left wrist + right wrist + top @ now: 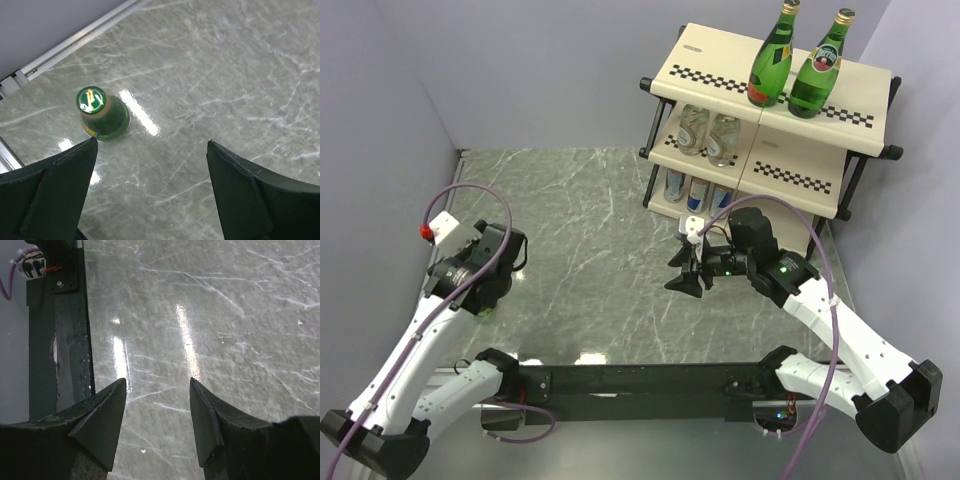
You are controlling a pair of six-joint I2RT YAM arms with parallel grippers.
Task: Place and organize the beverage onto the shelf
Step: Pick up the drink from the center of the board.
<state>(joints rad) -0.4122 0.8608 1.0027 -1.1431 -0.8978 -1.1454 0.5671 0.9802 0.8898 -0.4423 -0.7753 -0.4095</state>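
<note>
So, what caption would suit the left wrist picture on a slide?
Open left end effector above the marble table, an upright green bottle standing ahead of it, untouched.

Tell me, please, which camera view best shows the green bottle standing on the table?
The left wrist view: the green bottle stands upright on the table, cap and shoulders clear. The top external view shows only a green sliver under the left arm; the right wrist view shows none of it.
</note>
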